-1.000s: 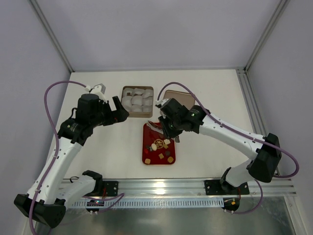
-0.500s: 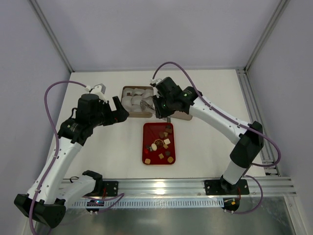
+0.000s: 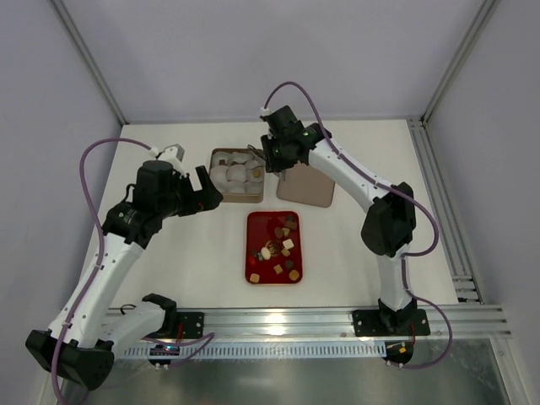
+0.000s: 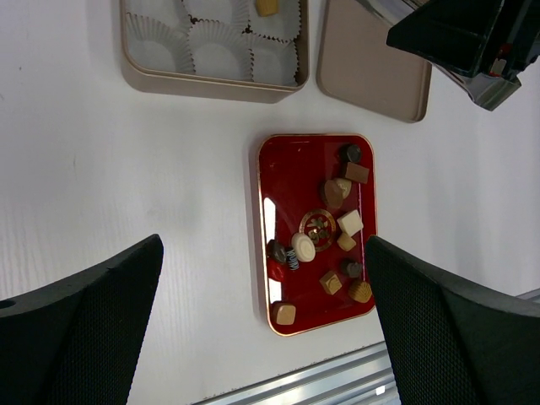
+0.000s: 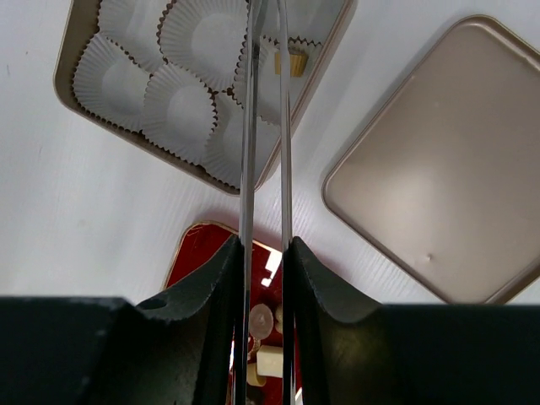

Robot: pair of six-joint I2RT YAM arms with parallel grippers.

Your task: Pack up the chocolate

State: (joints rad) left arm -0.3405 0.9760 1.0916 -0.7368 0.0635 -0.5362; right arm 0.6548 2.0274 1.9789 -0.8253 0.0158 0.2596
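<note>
Entry: chocolate packing, early stage. One tan chocolate (image 5: 294, 62) lay in the middle right-hand cup of the open tin (image 4: 211, 89), which sat beyond the red tray (image 4: 287, 177) and to its left. The other white paper cups (image 5: 181, 110) seen from the wrists showed empty. A dozen or so chocolates (image 4: 349, 222) (dark, tan and cream, square and round) lay loose on the red tray, so by my reckoning most of the job was left. Right hand (image 5: 264, 253): closed narrowly on tweezers (image 5: 251, 126), whose tips hung beyond that filled cup, clear of the piece. Left hand (image 4: 263, 253): spread wide, holding nothing, above the tabletop to the left of the tray. Lid (image 5: 422, 169): flat on the tabletop (image 3: 169, 253) beyond the tray to its right, just beside the tin. Obstructions: the right arm reached across above the lid, the crowded cups left little room for the tweezer tips, and several chocolates on the tray lay close together, some touching.
</note>
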